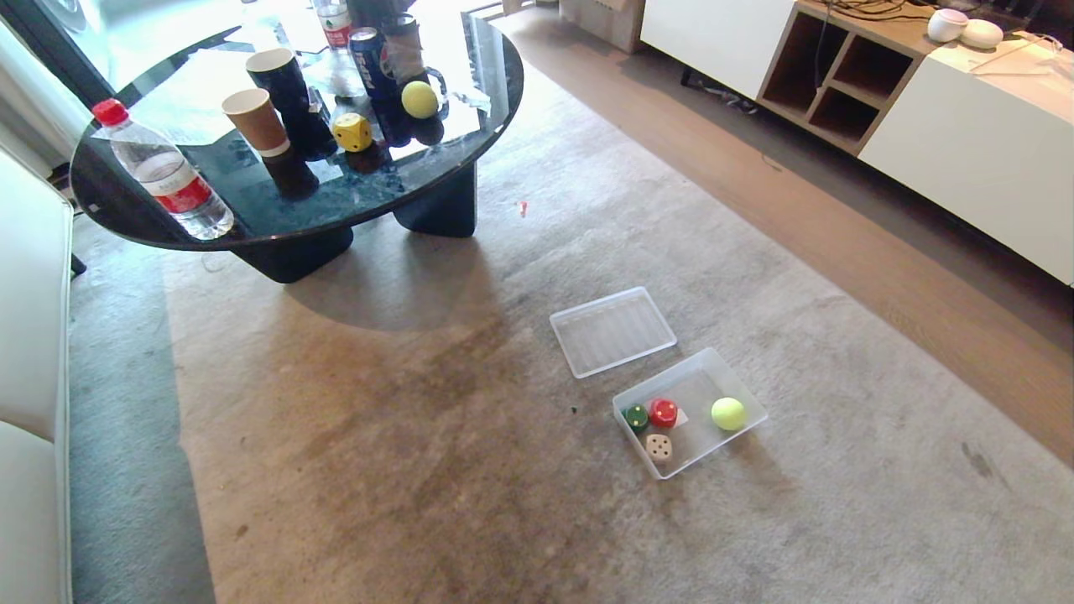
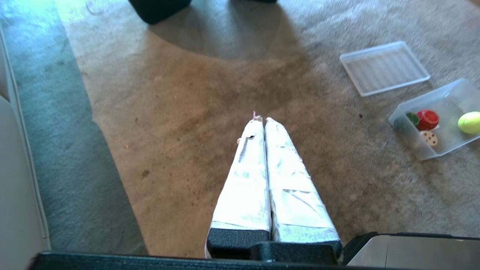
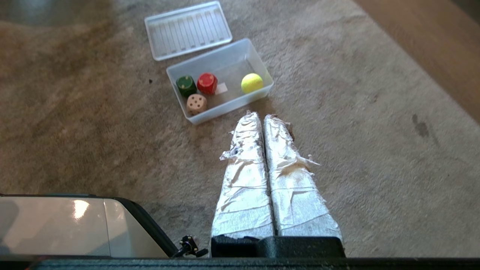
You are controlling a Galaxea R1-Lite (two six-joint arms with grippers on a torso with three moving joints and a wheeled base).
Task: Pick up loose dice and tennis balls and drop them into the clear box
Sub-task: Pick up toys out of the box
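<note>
The clear box (image 1: pixel 742 392) (image 3: pixel 258 60) (image 2: pixel 450 93) lies on the carpet. It holds a green die (image 1: pixel 637 416) (image 3: pixel 185 85), a red die (image 1: pixel 664 412) (image 3: pixel 207 83), a beige die (image 1: pixel 659 447) (image 3: pixel 196 104) and a tennis ball (image 1: pixel 728 413) (image 3: pixel 252 83). A yellow die (image 1: pixel 351 132) and a second tennis ball (image 1: pixel 419 99) sit on the dark round table (image 1: pixel 377 197). My left gripper (image 2: pixel 261 119) hangs shut and empty above bare carpet. My right gripper (image 3: pixel 263 115) is shut and empty, just short of the box's near wall. Neither arm shows in the head view.
The flat ribbed lid (image 1: pixel 612 330) (image 3: pixel 187 30) lies beside the box. The table also carries a water bottle (image 1: pixel 164 172), paper cups (image 1: pixel 256 122), a dark cup (image 1: pixel 281 80) and a can (image 1: pixel 369 59). A white sofa (image 1: pixel 29 361) stands at left, a white cabinet (image 1: pixel 965 126) at far right.
</note>
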